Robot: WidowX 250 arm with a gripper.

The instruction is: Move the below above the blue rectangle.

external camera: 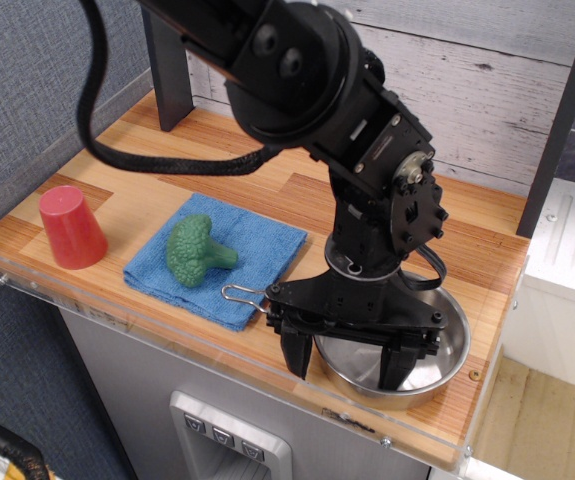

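The shiny steel pan point(441, 346) sits at the front right of the wooden counter point(157, 185). Its thin wire loop handle point(239, 293) points left and rests on the near right corner of the blue towel point(259, 245). My gripper point(347, 362) is open and low over the pan's front left part. One finger point(296, 353) hangs outside the pan's left rim, the other point(397, 366) is inside the bowl. The arm hides much of the pan. The towel lies flat to the pan's left.
A green broccoli toy point(196, 251) lies on the towel. A red cup point(70, 228) stands upside down at the front left. A clear plastic lip point(167, 335) runs along the counter's front edge. A dark post point(170, 80) stands at the back left.
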